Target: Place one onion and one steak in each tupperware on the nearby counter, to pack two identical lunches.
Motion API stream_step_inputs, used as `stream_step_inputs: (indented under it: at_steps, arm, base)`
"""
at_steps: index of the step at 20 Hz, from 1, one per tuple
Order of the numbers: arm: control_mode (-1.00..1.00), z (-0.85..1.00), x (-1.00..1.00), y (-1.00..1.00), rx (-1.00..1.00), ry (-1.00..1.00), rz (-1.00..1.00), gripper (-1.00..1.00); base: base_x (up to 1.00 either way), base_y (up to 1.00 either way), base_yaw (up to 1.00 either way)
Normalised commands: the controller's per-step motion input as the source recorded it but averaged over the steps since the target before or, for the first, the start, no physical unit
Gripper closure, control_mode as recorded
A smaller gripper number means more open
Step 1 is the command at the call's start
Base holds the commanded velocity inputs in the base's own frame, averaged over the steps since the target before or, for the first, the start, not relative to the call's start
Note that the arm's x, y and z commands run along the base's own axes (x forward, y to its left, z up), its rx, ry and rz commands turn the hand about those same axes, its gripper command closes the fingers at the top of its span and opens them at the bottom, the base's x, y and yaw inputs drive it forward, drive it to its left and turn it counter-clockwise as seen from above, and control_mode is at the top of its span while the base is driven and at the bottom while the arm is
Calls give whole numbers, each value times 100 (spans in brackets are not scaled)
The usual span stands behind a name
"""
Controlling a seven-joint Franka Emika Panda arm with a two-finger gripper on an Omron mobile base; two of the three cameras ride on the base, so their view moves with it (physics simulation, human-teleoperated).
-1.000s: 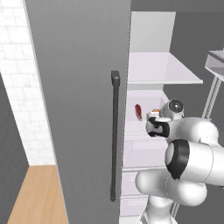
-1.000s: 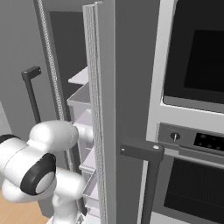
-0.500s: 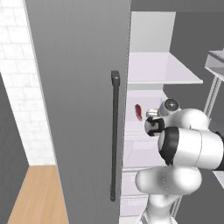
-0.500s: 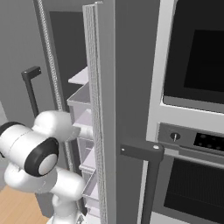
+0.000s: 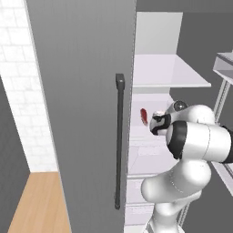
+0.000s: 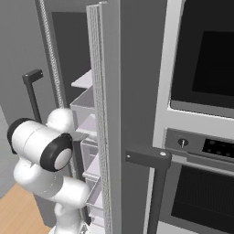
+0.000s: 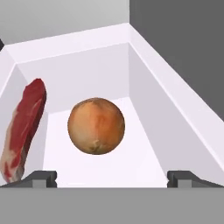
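Observation:
A round brown onion (image 7: 96, 126) lies in the middle of a white fridge bin (image 7: 175, 109), straight ahead of my gripper (image 7: 111, 178). A red steak (image 7: 22, 131) leans on edge against the bin's left wall; in the left base view the steak (image 5: 144, 116) shows red on a fridge shelf just left of my hand. My gripper (image 5: 157, 124) is open, its two fingertips (image 7: 41, 178) wide apart with nothing between them, short of the onion. The tupperware and the counter are out of view.
The open fridge door (image 5: 86, 104) with its dark vertical handle (image 5: 119, 141) stands close on my left. White fridge shelves (image 5: 168, 73) sit above my hand. On the right a second fridge door edge (image 6: 107, 114) and a built-in oven (image 6: 201, 91).
The arm's elbow has swung round and the hand has pushed a little deeper into the fridge. The jaws stay wide open.

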Motion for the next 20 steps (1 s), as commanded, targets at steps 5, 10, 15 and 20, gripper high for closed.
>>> stream_step_inputs:
  at_steps: [5,10,15,20]
  arm:
    - [-100,-1,7,0,5,6,0,-100]
    - [-100,-5,18,0,2,5,0,-100]
    - [-100,-18,37,0,0,5,0,-100]
    - [-100,-26,33,0,0,4,0,-100]
  base:
    - [0,0,0]
    - [0,0,0]
    - [0,0,0]
    - [0,0,0]
